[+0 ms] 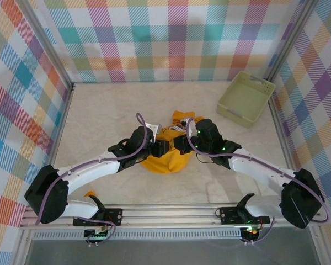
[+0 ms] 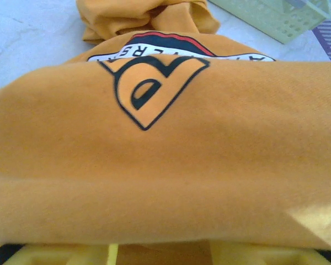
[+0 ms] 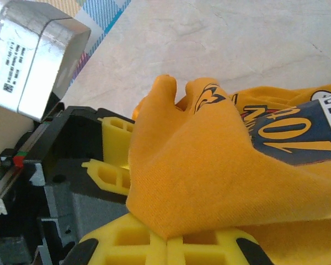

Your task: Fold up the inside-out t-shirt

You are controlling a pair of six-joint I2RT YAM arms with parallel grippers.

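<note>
Entry: two grippers meeting at one bunched garment, mid-table.
Right gripper (image 3: 166, 236): fingers together, pinching a fold of the inside-out t-shirt (image 1: 166, 163). Left gripper (image 1: 164, 148): yellow fingers (image 3: 111, 128) stand partly apart under draped cloth; whether they grip it cannot be told. T-shirt: mustard-orange, held up by the right gripper and draping down to the pale table (image 1: 110, 110), black printed emblem (image 2: 154, 83) showing. Pale green basket (image 1: 246, 98): far right corner, well apart.
</note>
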